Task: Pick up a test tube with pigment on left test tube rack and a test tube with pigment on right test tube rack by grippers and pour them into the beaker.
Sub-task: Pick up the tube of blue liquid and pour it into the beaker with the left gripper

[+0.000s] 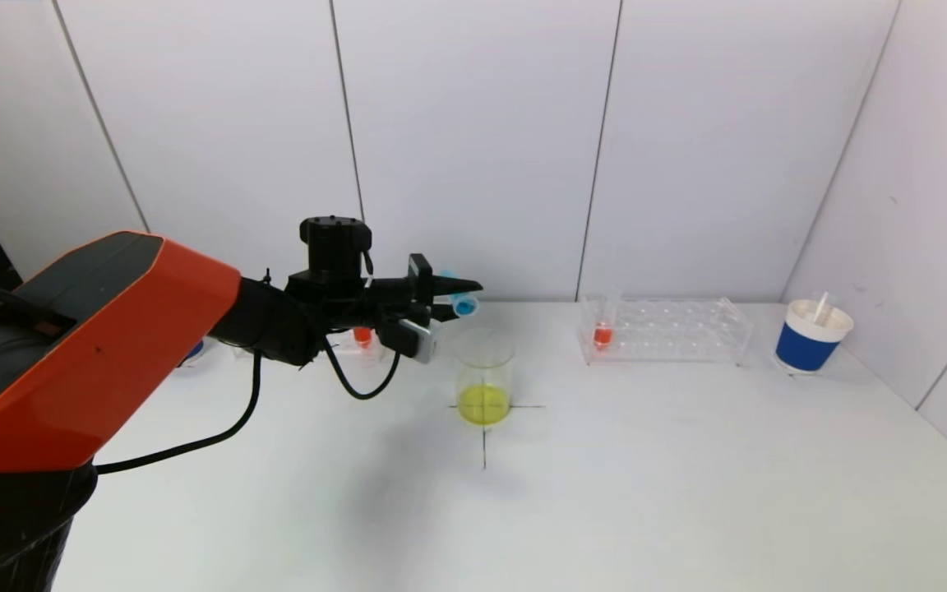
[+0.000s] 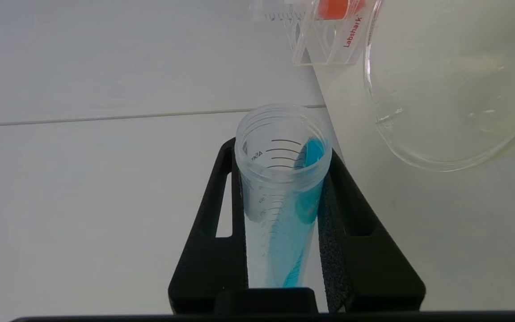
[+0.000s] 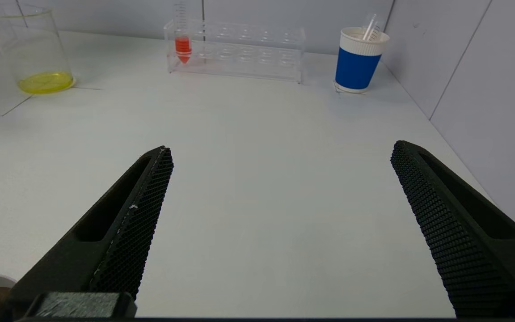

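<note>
tilted tube (image 2: 283, 188) near beaker (image 1: 484, 374) rim

White table (image 1: 687, 493) with a matte top, marked by thin black cross lines (image 1: 484, 436) near its centre. Pale grey wall panels (image 1: 473, 140) with dark vertical seams enclose it at the back, and an angled panel (image 1: 917, 205) closes the right side. Lighting is even and diffuse, casting only soft shadows on the tabletop.

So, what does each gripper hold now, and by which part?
The left gripper clamps the blue-pigment test tube around its upper body, below the open mouth. The right gripper holds nothing.
</note>
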### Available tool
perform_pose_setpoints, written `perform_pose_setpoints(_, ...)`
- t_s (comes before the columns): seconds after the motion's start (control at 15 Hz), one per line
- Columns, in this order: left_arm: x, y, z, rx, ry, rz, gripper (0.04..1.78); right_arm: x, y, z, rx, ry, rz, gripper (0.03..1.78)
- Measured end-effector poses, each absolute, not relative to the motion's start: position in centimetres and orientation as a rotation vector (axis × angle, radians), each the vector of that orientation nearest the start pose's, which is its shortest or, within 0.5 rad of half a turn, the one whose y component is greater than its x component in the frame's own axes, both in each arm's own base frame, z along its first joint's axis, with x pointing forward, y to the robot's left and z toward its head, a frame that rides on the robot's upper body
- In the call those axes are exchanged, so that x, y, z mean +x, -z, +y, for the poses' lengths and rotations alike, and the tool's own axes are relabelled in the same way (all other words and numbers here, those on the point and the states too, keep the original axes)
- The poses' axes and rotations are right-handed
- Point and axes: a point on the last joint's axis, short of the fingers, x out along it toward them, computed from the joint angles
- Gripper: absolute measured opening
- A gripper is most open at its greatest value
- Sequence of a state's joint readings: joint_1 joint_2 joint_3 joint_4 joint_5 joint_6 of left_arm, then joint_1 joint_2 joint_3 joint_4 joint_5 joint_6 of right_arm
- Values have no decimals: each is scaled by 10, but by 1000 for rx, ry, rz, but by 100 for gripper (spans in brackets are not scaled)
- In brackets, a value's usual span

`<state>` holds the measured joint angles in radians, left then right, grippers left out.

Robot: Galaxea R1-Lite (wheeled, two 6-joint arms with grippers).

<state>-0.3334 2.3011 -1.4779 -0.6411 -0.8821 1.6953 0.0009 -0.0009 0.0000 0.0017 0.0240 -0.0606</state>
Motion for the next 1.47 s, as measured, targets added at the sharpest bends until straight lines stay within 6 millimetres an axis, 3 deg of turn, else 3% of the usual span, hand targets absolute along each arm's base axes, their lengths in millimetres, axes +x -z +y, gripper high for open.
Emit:
perform_pose_setpoints(1.0, 435, -133, -176, 1555, 1022, -912, 46, -23, -75, 1, -61, -26, 0, 177)
perform_pose_setpoints(1.47, 435, -145, -187, 1606, 994, -946, 46, -23, -75, 1, -61, -25, 0, 177)
